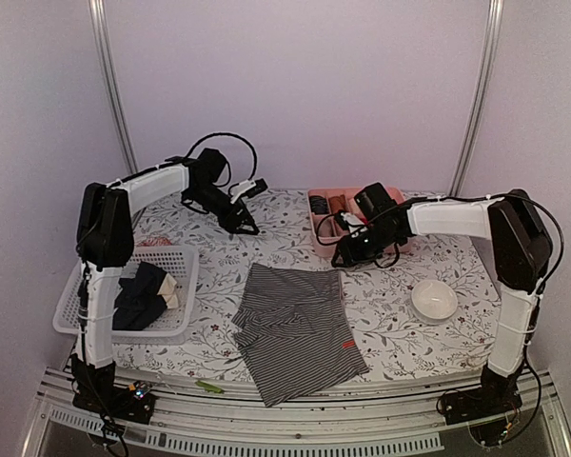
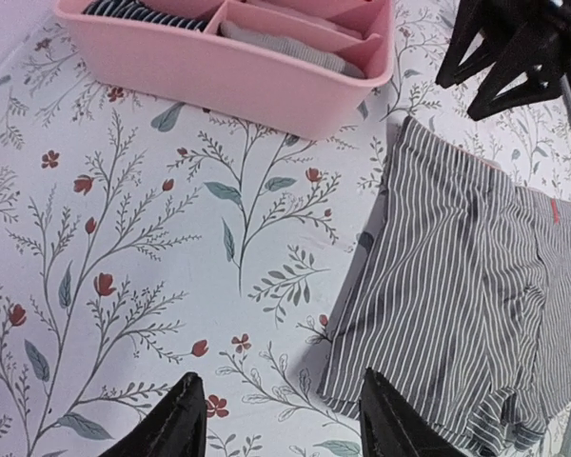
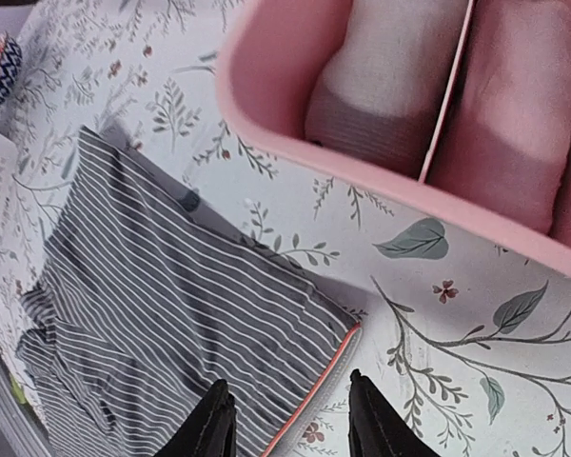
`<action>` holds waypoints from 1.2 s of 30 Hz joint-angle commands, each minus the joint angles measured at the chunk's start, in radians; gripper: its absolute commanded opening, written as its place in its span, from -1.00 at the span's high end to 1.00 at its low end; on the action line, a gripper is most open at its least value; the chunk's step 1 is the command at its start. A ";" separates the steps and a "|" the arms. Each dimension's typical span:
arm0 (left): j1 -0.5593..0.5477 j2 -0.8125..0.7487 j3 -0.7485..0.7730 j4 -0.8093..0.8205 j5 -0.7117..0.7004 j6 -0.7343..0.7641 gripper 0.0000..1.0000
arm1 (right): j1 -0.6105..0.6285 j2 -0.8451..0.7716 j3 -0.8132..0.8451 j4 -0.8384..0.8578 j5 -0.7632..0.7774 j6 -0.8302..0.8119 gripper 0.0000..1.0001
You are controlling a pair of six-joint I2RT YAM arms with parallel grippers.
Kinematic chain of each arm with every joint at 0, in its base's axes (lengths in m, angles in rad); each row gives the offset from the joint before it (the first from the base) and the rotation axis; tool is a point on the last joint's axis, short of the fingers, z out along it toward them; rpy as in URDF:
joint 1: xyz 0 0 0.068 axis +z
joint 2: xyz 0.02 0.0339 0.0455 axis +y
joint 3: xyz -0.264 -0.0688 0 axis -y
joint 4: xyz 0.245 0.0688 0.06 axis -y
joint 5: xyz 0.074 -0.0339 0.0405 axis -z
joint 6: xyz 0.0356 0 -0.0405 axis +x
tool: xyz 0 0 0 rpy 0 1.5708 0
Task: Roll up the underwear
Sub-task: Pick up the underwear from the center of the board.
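Note:
The grey-and-white striped underwear lies flat at the table's middle front, also in the left wrist view and the right wrist view. My left gripper is open and empty, above the table behind the garment's far left corner. My right gripper is open and empty, just above the garment's far right corner with its orange-edged hem. Black and cream underwear sits in the white basket. Rolled garments fill the pink tray.
A small white bowl stands at the right. The pink tray is at the back, close behind my right gripper. The white basket sits at the left edge. A patterned cloth lies at the white basket's back edge.

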 commanded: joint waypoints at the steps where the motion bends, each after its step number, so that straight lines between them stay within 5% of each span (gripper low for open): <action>1: -0.024 -0.026 -0.030 -0.064 0.033 0.016 -0.10 | -0.010 0.069 0.059 -0.071 0.014 -0.141 0.17; 26: 0.015 0.073 0.019 -0.170 0.021 0.054 -0.07 | -0.057 0.262 0.172 -0.045 -0.165 -0.442 0.17; 36: 0.011 0.173 0.102 -0.216 -0.053 0.032 -0.07 | -0.057 0.301 0.196 -0.064 -0.219 -0.459 0.76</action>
